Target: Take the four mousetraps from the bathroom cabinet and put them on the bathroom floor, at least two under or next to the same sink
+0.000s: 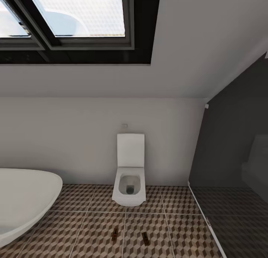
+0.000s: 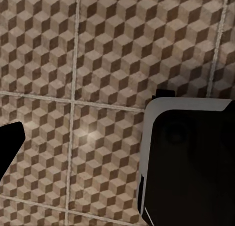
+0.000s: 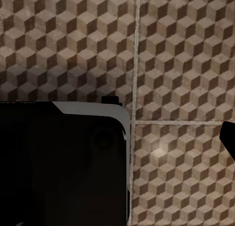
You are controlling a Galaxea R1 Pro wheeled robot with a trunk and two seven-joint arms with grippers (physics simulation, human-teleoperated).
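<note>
Ahead: two mousetraps (image 1: 115, 234) (image 1: 145, 238) flat on bathroom floor (image 1: 93, 220), side by side, well apart, long axes toward toilet (image 1: 129, 176). Nearer arm undeterminable. Claw states: cannot tell, either side.

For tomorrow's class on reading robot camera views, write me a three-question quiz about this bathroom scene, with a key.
1. True or false: two mousetraps lie on the floor.
2. Which fixture stands against the wall beyond the traps? A) toilet B) sink C) cabinet
3. Fill in: the white curved rim at the head view's left belongs to the ____.

Key: 1 true; 2 A; 3 bathtub.
</note>
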